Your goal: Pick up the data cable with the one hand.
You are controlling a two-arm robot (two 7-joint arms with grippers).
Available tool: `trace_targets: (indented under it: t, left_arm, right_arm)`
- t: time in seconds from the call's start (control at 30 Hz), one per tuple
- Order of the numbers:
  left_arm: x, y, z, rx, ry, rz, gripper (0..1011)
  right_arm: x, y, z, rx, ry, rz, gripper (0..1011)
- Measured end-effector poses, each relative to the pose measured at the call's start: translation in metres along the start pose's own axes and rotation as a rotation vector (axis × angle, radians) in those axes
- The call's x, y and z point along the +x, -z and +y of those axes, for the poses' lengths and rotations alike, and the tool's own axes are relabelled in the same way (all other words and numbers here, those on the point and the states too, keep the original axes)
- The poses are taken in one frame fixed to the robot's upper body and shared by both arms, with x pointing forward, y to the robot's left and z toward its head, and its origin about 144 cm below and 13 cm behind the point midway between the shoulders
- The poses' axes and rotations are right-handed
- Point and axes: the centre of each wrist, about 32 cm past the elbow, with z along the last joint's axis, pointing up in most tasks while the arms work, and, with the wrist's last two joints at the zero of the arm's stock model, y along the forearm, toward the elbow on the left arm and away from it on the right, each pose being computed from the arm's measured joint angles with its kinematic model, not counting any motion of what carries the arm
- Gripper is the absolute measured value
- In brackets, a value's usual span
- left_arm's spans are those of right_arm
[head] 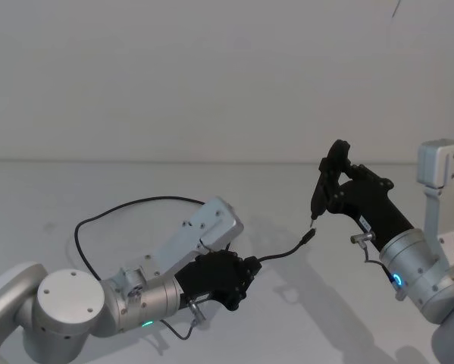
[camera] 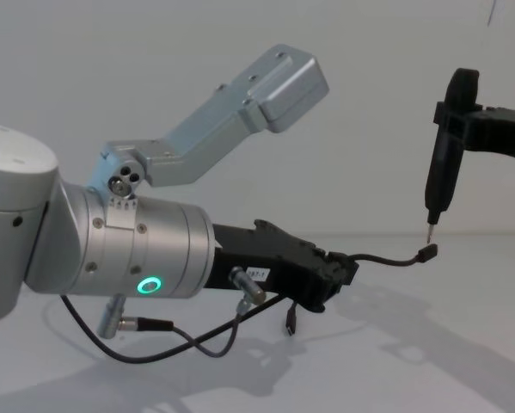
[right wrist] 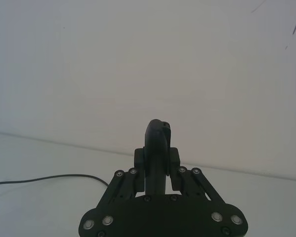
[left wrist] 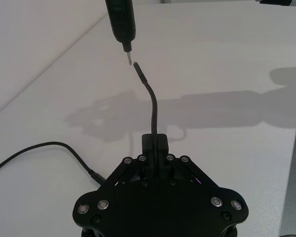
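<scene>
My left gripper (head: 247, 271) is shut on the data cable (head: 283, 251) just behind one plug, above the white table. The thin black cord (left wrist: 153, 106) rises from the fingertips (left wrist: 154, 141) and curves to its small plug (left wrist: 139, 71). The rest of the cable loops back over the table (head: 128, 205). My right gripper (head: 339, 184) is shut on a slim black pen-like tool (head: 322, 186), held upright. Its metal tip (camera: 429, 232) hangs just above the plug (camera: 426, 252), with a small gap between them.
A short grey wire with barrel connectors (camera: 154, 325) hangs under my left wrist. The white table (head: 302, 318) runs back to a plain white wall. A silver bracket (camera: 240, 112) stands above my left arm.
</scene>
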Motion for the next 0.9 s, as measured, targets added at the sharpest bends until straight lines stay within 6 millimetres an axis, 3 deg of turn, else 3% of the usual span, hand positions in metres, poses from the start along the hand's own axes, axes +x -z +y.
trace_targets:
  t: [0.9]
  left_arm:
    - [0.0000, 0.0000, 0.0000, 0.000, 0.000, 0.000, 43]
  right_arm:
    - [0.0018, -0.0014, -0.0051, -0.011, 0.015, -0.017, 279]
